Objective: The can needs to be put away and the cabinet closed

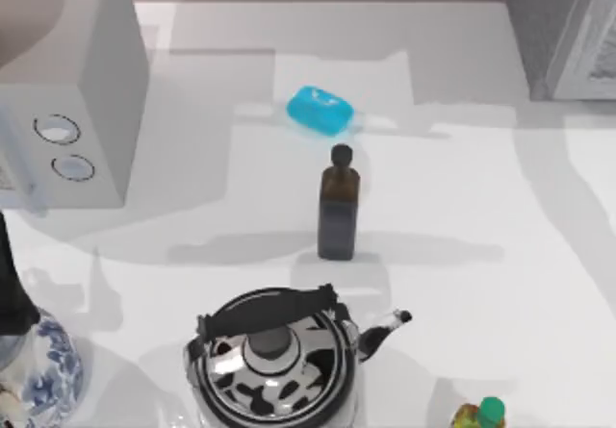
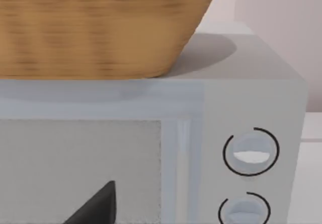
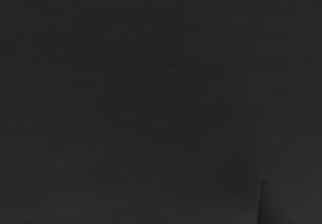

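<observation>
Cabinet [image 1: 553, 24] stands at 2 o'clock on the table [image 1: 462, 207], pale framed door [image 1: 602, 48] on its near-right face; whether the door is shut cannot be told.

Left to right:
- Grey box [image 1: 87, 91] with two dials, 10 o'clock. Basket [image 2: 100, 27] rests on top of it.
- Left gripper [image 2: 95, 206] just in front of the box's door panel; its grip cannot be told.
- Vase [image 1: 48, 370], 8 o'clock.
- Kettle [image 1: 274, 361], 6 o'clock.
- Blue block [image 1: 320, 109], 12 o'clock.
- Bottle [image 1: 338, 207] upright at centre.
- Green-capped bottle [image 1: 486, 414], 5 o'clock.

Right wrist view is dark; right gripper's state cannot be told.
</observation>
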